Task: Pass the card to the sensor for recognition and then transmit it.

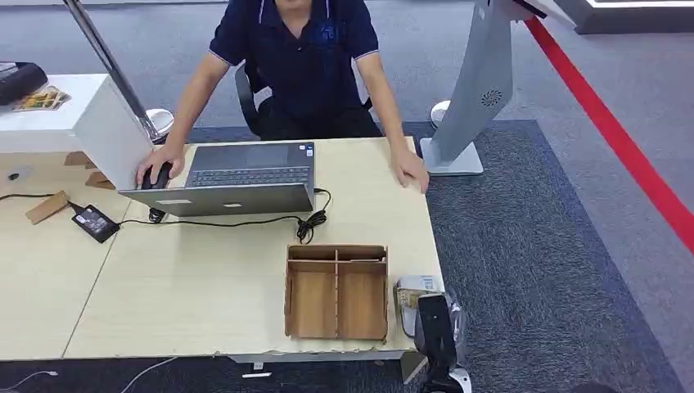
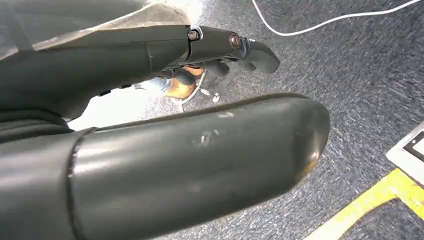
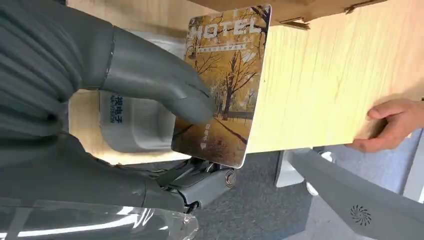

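A hotel key card (image 3: 225, 85) printed with autumn trees is pinched in my right hand (image 3: 125, 90), the thumb pressing on its face and dark fingers (image 3: 210, 182) behind it. The card stands just in front of the grey card sensor (image 3: 132, 125), which sits on the table's front right corner. From the head view, my right hand (image 1: 436, 327) hovers at that corner, right beside the sensor (image 1: 416, 284). My left hand (image 2: 190, 150) hangs over dark carpet with its fingers stretched out and nothing in them.
A person sits behind the table with one hand (image 1: 409, 170) on its right edge and the other on a mouse (image 1: 158, 175) by a laptop (image 1: 237, 176). A wooden divided box (image 1: 336, 291) stands left of the sensor. A white kiosk stand (image 1: 475, 90) rises at the back right.
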Available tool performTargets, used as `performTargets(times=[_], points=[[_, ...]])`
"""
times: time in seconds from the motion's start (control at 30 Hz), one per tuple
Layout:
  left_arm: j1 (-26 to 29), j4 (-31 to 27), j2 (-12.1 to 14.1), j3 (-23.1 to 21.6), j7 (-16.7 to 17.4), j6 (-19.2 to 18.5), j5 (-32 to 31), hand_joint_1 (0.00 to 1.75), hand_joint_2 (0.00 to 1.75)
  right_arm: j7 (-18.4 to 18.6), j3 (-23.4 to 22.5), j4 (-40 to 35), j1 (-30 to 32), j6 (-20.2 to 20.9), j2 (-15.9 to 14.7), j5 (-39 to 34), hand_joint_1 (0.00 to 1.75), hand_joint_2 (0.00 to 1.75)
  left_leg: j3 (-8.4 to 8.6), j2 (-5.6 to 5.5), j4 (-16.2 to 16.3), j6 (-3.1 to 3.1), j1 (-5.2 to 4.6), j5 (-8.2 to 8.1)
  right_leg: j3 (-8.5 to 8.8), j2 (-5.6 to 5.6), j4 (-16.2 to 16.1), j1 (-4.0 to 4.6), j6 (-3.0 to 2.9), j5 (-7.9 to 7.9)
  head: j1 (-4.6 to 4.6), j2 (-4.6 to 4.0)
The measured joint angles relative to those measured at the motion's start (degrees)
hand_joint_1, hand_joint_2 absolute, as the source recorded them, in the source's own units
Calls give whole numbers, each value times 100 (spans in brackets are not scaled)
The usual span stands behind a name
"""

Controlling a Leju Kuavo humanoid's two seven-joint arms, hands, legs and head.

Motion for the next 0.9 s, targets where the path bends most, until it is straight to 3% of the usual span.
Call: performTargets(times=[0.9], points=[[-4, 0, 0, -20, -164, -81, -273, 0, 0, -11, 96, -1089, -522, 0, 262, 651, 175, 175, 1, 0, 0, 0, 0, 1, 0, 0, 1, 0, 0, 1, 0, -2]])
